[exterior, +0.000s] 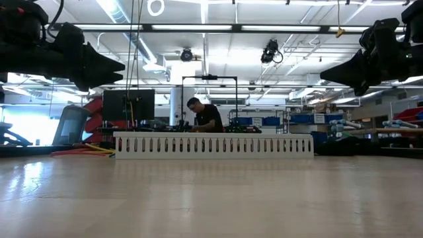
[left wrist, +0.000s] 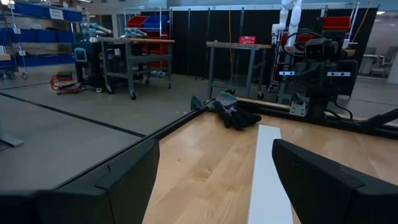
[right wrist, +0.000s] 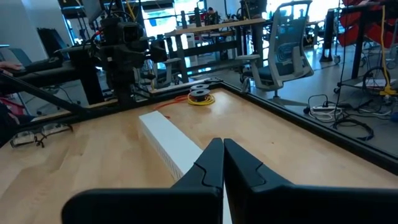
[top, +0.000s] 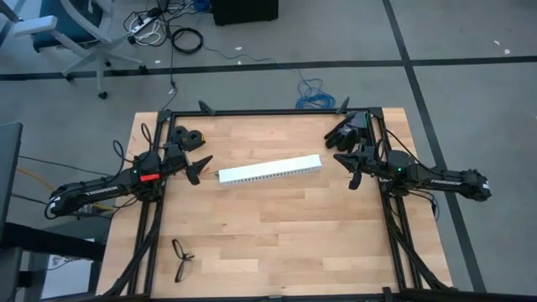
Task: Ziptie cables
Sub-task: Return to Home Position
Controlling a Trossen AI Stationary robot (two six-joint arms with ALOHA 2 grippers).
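Note:
The ziptie does not show in any view. A long white slotted rail point(top: 270, 169) lies flat across the middle of the wooden table point(top: 277, 243), and it shows side-on in the low view point(exterior: 213, 145). My left gripper point(top: 200, 168) hovers off the rail's left end, open, with nothing between its fingers point(left wrist: 217, 186). My right gripper point(top: 352, 174) hovers off the rail's right end, shut and holding nothing point(right wrist: 222, 165). Both point level toward the rail, above the tabletop.
Two black spools with red and yellow wire point(top: 190, 136) sit at the far left corner. Dark gloves point(top: 348, 130) lie at the far right corner. A pair of glasses point(top: 181, 256) lies near the front left. A person stands in the room beyond the table point(exterior: 206, 116).

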